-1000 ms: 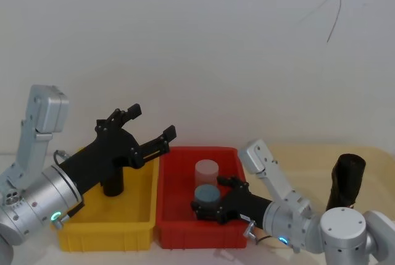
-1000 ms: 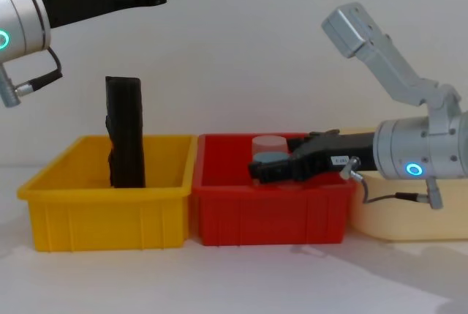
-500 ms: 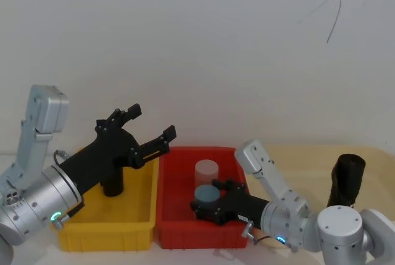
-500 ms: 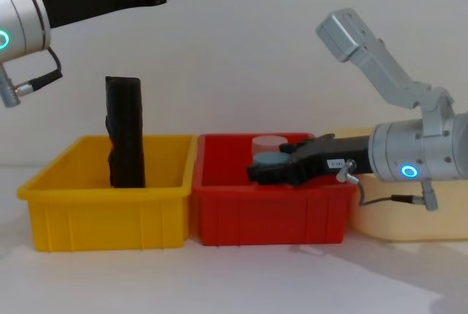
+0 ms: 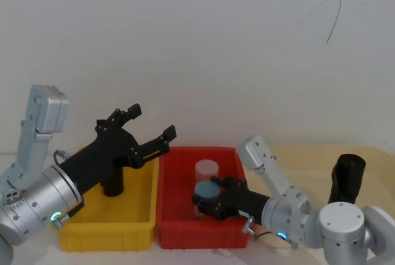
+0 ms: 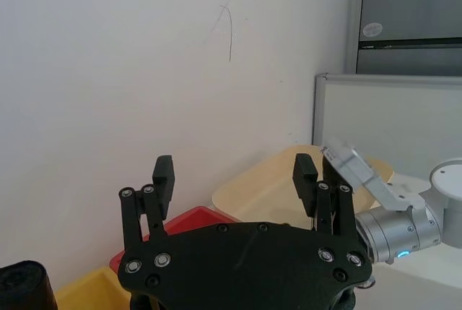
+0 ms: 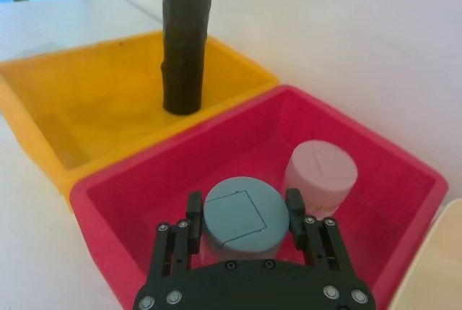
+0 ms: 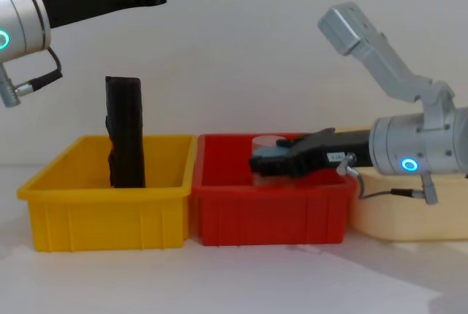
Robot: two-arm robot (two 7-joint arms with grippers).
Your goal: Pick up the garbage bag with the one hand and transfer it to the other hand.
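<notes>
I see my left gripper (image 5: pixel 150 128) held high over the yellow bin (image 5: pixel 139 222), its arm reaching up toward 2 o'clock in the head view, fingers spread wide apart with nothing between them. My right gripper (image 7: pixel 244 216) reaches low into the red bin (image 5: pixel 185 228), arm pointing toward 9 o'clock in the chest view, and its two fingers pinch the grey-blue capped jar (image 7: pixel 241 217) at both sides, the jar seeming a little raised near the bin's rim. The garbage bag (image 8: pixel 125 132) stands upright in the yellow bin, toward the back wall, touched by no gripper; from the head view it sits under the left gripper's body. I count three bins in a row: one yellow, one red, one cream (image 8: pixel 398 220). In the red bin there are two jars, the held one and a pale pink one (image 7: pixel 320 173) just behind it. One dark roll (image 5: pixel 347 178) stands at 3 o'clock in the cream bin
</notes>
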